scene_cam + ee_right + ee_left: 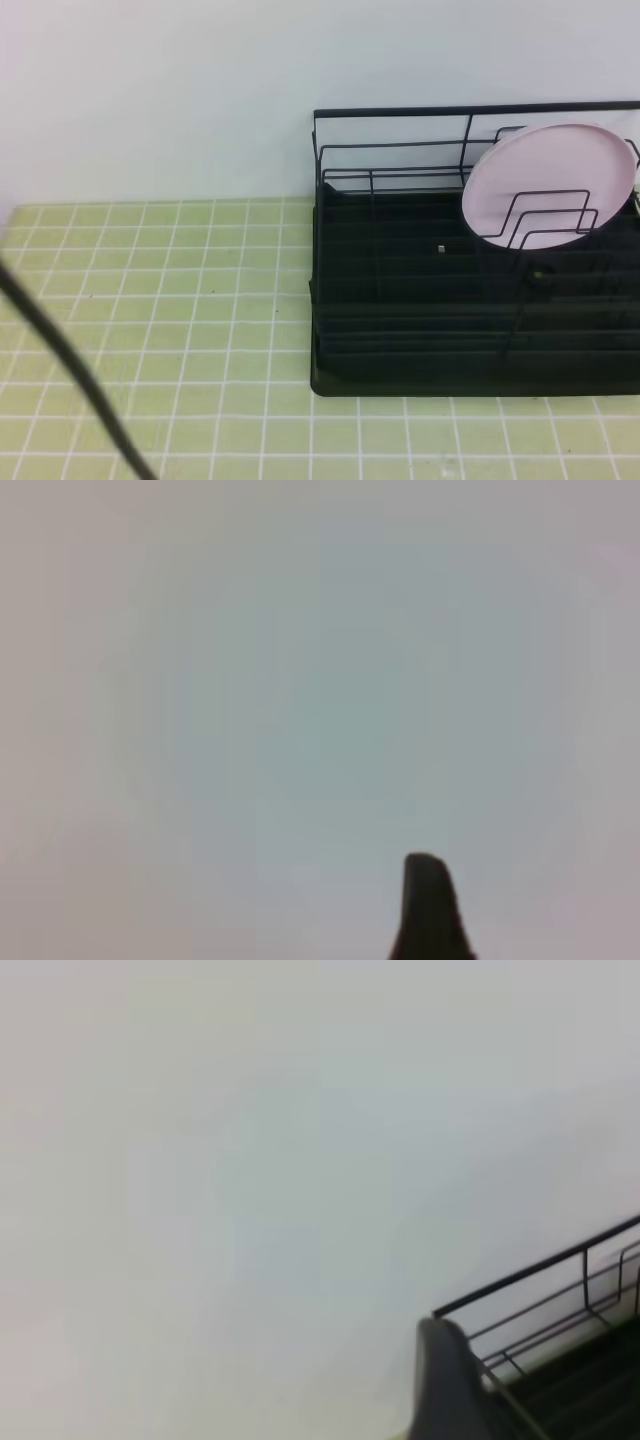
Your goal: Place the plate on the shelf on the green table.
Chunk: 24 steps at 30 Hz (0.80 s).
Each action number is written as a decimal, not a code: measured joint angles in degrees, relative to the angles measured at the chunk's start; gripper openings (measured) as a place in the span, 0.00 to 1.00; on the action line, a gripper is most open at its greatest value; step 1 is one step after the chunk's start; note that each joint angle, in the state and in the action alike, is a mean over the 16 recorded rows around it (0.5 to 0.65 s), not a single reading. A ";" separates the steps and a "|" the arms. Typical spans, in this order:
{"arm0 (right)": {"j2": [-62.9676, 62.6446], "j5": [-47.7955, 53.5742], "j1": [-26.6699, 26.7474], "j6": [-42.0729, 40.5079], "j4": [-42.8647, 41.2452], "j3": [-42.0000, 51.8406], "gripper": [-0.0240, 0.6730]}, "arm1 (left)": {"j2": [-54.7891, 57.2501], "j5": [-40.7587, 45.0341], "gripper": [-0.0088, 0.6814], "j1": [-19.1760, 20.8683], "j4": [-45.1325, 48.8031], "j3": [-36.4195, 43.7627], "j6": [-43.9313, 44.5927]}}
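The plate [548,184] stands on edge inside the shelf [400,300], toward its back right part, leaning among the upright bent-wire dividers [535,215], with one stepped wire crossing in front of its lower face. Nothing of mine touches it in the high view, so I judge the placing itself done: the plate is carried by the rack alone, and the rack sits on the green table [180,300] against the pale wall [150,90]. A dark cable [70,365] slants across the lower left corner of that view, but neither of my grippers appears there. My left wrist camera looks mostly at blank wall, with a single dark fingertip [445,1385] at the bottom edge and the shelf's top rail and wires behind it, well clear of the plate, which this view does not show. My right wrist camera shows only wall and one dark fingertip [428,905]. With a lone finger visible on each side and no gap to read, I cannot tell how wide either gripper stands; all I can say is that neither finger has anything against it. The plate's lower rim is partly hidden in the dark tray, so it probably rests firmly in a slot, though I cannot confirm that. What is left seems only to draw both arms back to rest
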 joint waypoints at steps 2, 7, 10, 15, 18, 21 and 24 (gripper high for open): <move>-3.65 1.60 0.00 5.29 -3.05 1.82 0.49 | -1.05 0.36 0.48 0.00 0.03 0.00 -0.03; -12.73 5.83 0.00 16.61 -10.98 8.47 0.29 | -3.03 1.92 0.34 0.00 0.19 0.00 -0.05; -18.17 8.04 0.00 21.86 -15.25 13.70 0.18 | -3.81 3.22 0.25 0.00 0.52 0.17 0.17; -27.30 10.88 0.00 29.15 -20.68 23.43 0.05 | -4.93 5.38 0.10 0.00 1.58 2.38 0.56; -32.76 12.23 0.00 32.52 -22.67 29.24 0.04 | -6.13 6.13 0.04 0.00 2.24 5.44 0.55; -38.00 12.99 0.00 35.45 -24.71 34.81 0.04 | -8.19 5.83 0.02 0.00 3.05 9.90 0.04; -42.96 13.13 0.00 38.00 -27.21 40.03 0.04 | -11.10 4.45 0.02 0.00 3.98 15.60 -1.06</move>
